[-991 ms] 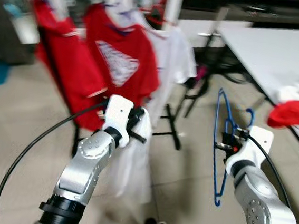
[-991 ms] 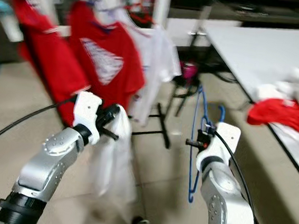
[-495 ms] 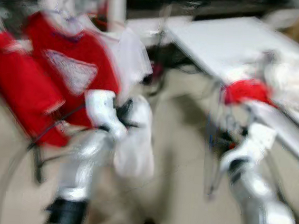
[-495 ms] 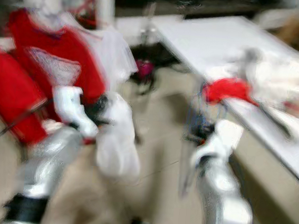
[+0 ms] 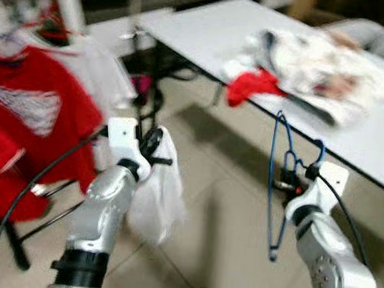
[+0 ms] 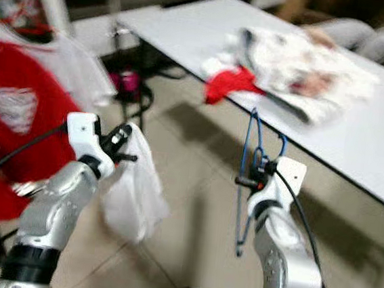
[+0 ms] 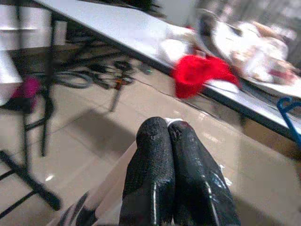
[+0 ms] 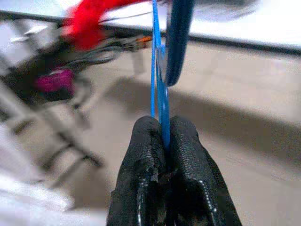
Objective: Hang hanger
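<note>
Right gripper (image 5: 290,186) at 4 o'clock pinches thin blue wire hanger (image 5: 274,186), held upright over tile floor (image 5: 220,208). Left gripper (image 5: 158,156) at 9 o'clock clamps white cloth garment (image 5: 156,195). White table (image 5: 210,30) with clothes at 1 o'clock.

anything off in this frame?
Hanger and garment are apart: right gripper pinches a bare blue hanger, left gripper holds a loose white garment. Red cloth droops over the table edge.

No writing, label or number can be read on anything here.
</note>
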